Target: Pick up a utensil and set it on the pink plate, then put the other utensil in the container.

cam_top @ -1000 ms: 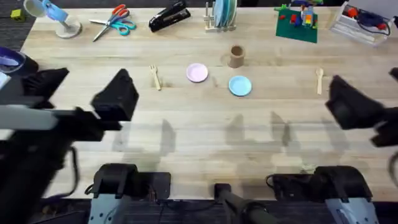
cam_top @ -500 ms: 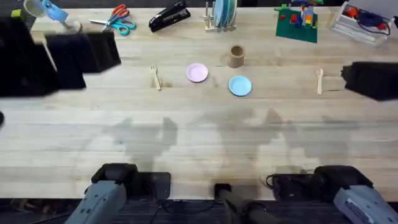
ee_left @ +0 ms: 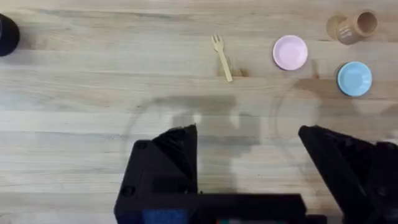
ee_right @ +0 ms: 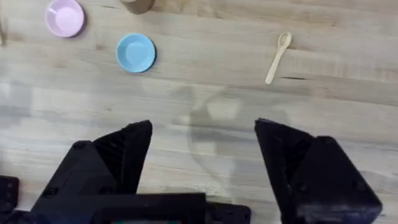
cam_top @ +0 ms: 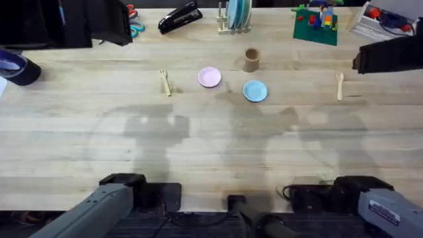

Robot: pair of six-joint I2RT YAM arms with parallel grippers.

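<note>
The wooden fork [cam_top: 164, 82] lies flat on the table left of the pink plate [cam_top: 209, 77], and the plate is bare. Behind the blue plate stands the brown container [cam_top: 251, 59]. Far to the right lies the wooden spoon [cam_top: 340, 86]. My left gripper [ee_left: 249, 162] hangs high over the table, open and holding nothing, with the fork [ee_left: 221, 57] and pink plate [ee_left: 290, 52] well beyond it. My right gripper [ee_right: 202, 168] is also open and holding nothing, high above the wood, with the spoon [ee_right: 277, 57] ahead of it.
A light blue plate [cam_top: 255, 90] sits right of the pink one. Along the far edge are scissors [cam_top: 134, 20], a black stapler [cam_top: 180, 16], a rack of upright plates [cam_top: 236, 14], a toy brick model [cam_top: 316, 23] and a clear box [cam_top: 386, 20]. A dark roll [cam_top: 16, 66] lies far left.
Both arms have swung toward the far side. The left arm now shows at the top left and the right arm at the right edge. The utensils and plates have not moved.
</note>
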